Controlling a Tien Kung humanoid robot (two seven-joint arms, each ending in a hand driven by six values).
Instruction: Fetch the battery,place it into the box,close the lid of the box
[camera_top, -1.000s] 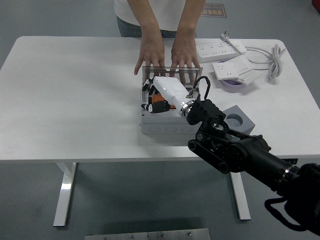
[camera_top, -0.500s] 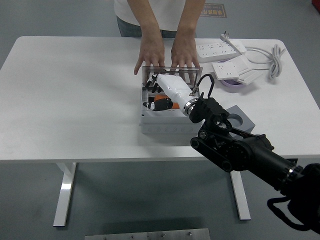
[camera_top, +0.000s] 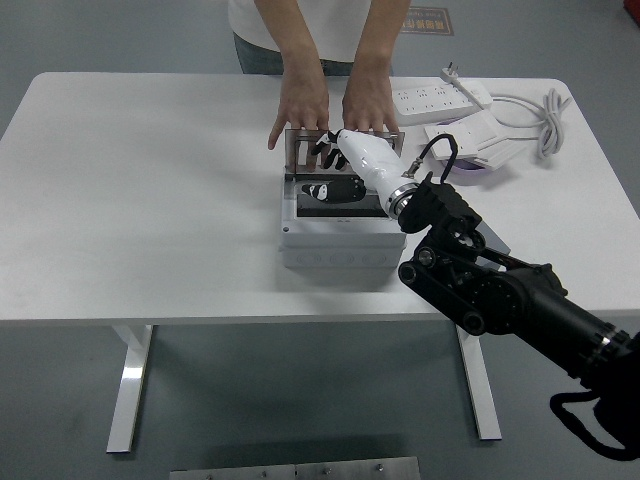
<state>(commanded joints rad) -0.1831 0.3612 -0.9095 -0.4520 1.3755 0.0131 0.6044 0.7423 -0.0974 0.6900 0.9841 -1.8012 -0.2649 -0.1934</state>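
The battery does not show inside the open grey box (camera_top: 330, 240) near the middle of the white tabletop (camera_top: 150, 200). A second ago the right robot hand (camera_top: 345, 152) sat low over the box's interior with the orange-marked battery at its fingertips; now that hand has risen and moved toward the far side, and the battery is out of sight. The white-shelled hand now lies against the clear lid (camera_top: 345, 150), which stands upright along the box's far edge, with its black fingers (camera_top: 322, 150) loosely spread at the lid and holding nothing. The black right arm has swung with it and now covers most of the grey block with a round hole that showed plainly to the right of the box earlier; only a sliver is visible.

A person stands at the far side, both of the person's hands (camera_top: 300, 105) resting flat on the tabletop just behind the lid, unchanged from the earlier frames. To the right, a white power strip (camera_top: 440, 97), its coiled white cable (camera_top: 545, 115) and a white adapter (camera_top: 465, 135) on a purple dish sit where they were. The left arm does not show.
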